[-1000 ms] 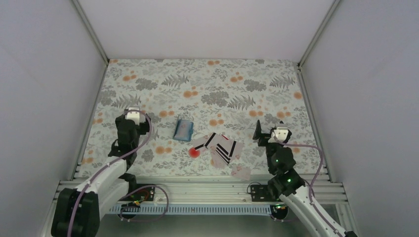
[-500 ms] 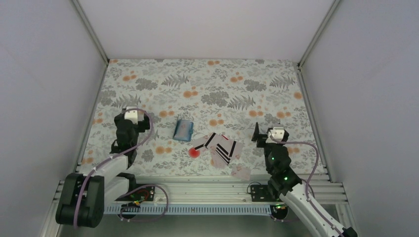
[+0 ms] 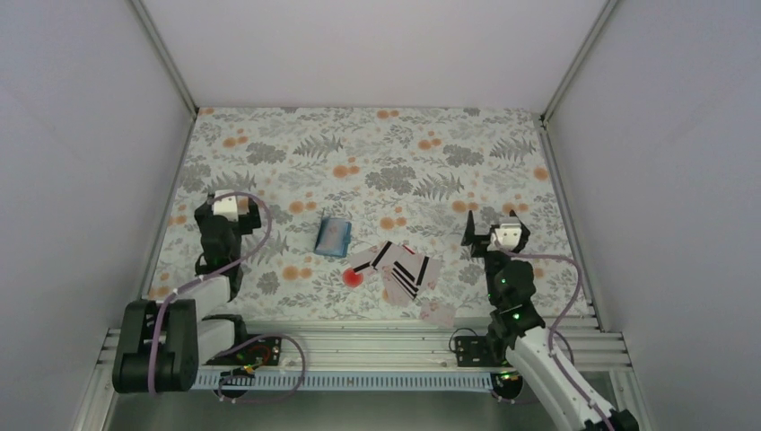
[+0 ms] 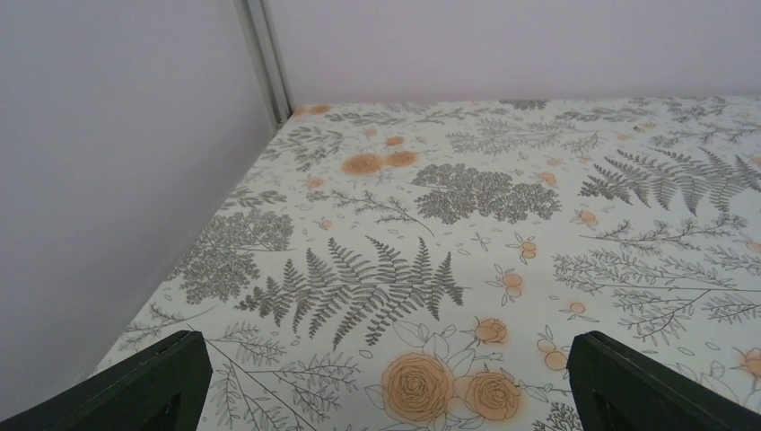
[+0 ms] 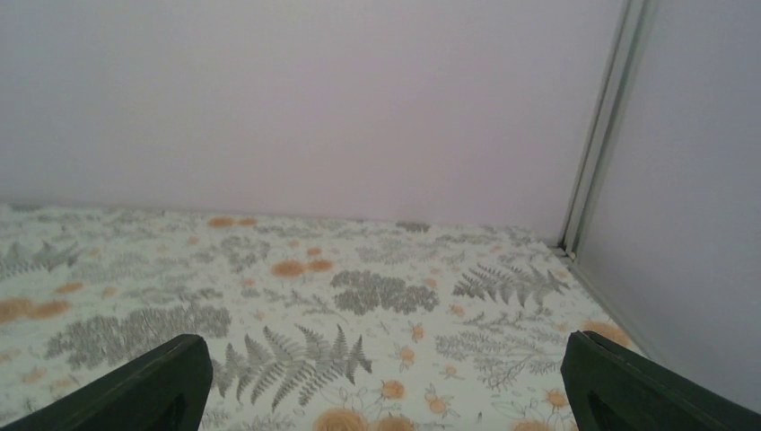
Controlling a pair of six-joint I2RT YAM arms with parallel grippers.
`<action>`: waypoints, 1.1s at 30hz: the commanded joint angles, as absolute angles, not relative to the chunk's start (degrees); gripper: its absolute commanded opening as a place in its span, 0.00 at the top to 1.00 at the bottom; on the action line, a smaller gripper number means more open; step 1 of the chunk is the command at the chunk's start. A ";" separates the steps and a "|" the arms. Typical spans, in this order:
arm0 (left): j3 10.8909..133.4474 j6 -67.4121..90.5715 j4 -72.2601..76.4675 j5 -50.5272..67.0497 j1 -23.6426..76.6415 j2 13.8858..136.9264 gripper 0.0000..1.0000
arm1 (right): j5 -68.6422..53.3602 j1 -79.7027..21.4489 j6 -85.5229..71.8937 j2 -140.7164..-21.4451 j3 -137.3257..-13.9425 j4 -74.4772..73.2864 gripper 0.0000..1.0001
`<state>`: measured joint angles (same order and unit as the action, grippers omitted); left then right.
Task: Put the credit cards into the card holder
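Observation:
The blue card holder lies closed on the flowered table, left of centre. Several pale credit cards with black stripes lie fanned out to its right. One pinkish card lies apart near the front edge. My left gripper is open and empty, well left of the card holder. My right gripper is open and empty, right of the cards. In the left wrist view my left gripper shows only bare tablecloth between its fingertips. The right wrist view is the same for my right gripper. Neither wrist view shows the cards or the holder.
A round red spot sits on the cloth just left of the fanned cards. White walls close the table on the left, far and right sides. A metal rail runs along the front edge by the arm bases.
My left gripper has drawn back to the left and slightly farther away. My right gripper has shifted slightly away. The cards and the holder have not moved.

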<state>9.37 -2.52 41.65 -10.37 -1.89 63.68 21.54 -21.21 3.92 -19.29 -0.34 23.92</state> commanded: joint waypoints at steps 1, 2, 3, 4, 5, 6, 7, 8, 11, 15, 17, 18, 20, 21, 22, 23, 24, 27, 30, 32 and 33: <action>10.48 -0.71 53.14 -5.74 -2.90 70.40 0.00 | 13.02 -16.28 4.98 -31.52 4.08 41.29 0.01; 11.59 -0.36 54.85 -4.80 -2.90 72.73 0.01 | 11.15 -14.11 5.01 -35.40 3.90 44.05 0.01; 12.58 0.03 56.48 -4.59 -2.93 74.95 0.01 | 9.47 -12.34 5.01 -38.00 3.85 46.72 0.01; 13.13 0.62 58.99 -4.98 -2.86 76.91 0.01 | 7.67 -10.75 5.14 -40.14 3.77 49.06 0.01; 14.08 0.29 59.54 -5.25 -2.90 78.53 0.01 | 6.08 -9.20 5.55 -42.29 3.42 50.78 0.01; 15.43 -0.24 59.08 -5.50 -2.88 79.81 0.01 | 4.60 -7.82 5.88 -44.08 3.29 52.64 0.01; 15.79 -0.74 60.37 -5.60 -2.90 81.08 0.01 | 3.17 -6.39 6.31 -46.07 2.98 54.36 0.01; 15.97 -0.98 61.36 -5.31 -3.02 82.37 0.00 | 1.58 -5.03 6.47 -48.17 2.77 56.31 0.01; 16.76 -2.35 62.03 -2.75 -2.93 84.46 0.01 | -1.61 -2.24 6.60 -54.74 0.98 61.17 0.01; 15.26 -4.05 67.04 0.39 -2.64 86.64 0.01 | -4.26 -0.62 6.57 -64.11 -1.90 67.47 0.01; 14.71 -4.97 68.70 1.65 -2.52 87.91 0.00 | -5.52 -0.38 6.50 -68.19 -4.12 68.79 0.01; 14.31 -5.41 69.56 1.70 -2.26 88.32 0.00 | -5.59 -0.33 6.22 -69.54 -6.29 66.50 0.01; 14.10 -5.99 70.72 1.50 -1.76 88.76 0.00 | -5.73 -0.23 5.85 -71.79 -9.46 62.29 0.01; 14.04 -6.08 70.63 1.46 -1.68 88.81 0.00 | -5.87 -0.16 5.74 -73.23 -10.80 61.33 0.01; 14.13 -6.14 70.76 1.39 -1.62 88.92 0.00 | -5.92 -0.03 5.64 -74.02 -11.95 59.86 0.01; 14.14 -6.15 70.67 1.29 -1.59 88.88 0.00 | -6.06 0.00 5.36 -74.54 -12.78 59.34 0.01; 14.18 -6.15 70.62 1.29 -1.58 88.86 0.00 | -6.40 -0.02 4.56 -74.98 -12.94 60.46 0.01; 14.32 -6.14 70.50 1.25 -1.56 89.00 0.00 | -10.68 -0.13 3.66 -77.06 -12.48 64.80 0.01; 14.33 -6.12 70.49 1.23 -1.58 88.97 0.00 | -10.93 -0.15 3.88 -81.58 -12.81 68.12 0.01; 14.28 -6.10 70.45 1.23 -1.55 89.01 0.00 | -11.76 -0.15 4.47 -84.65 -12.45 71.38 0.01; 14.32 -6.13 70.48 1.23 -1.52 88.98 0.00 | -11.49 -0.11 4.29 -85.73 -12.13 73.17 0.01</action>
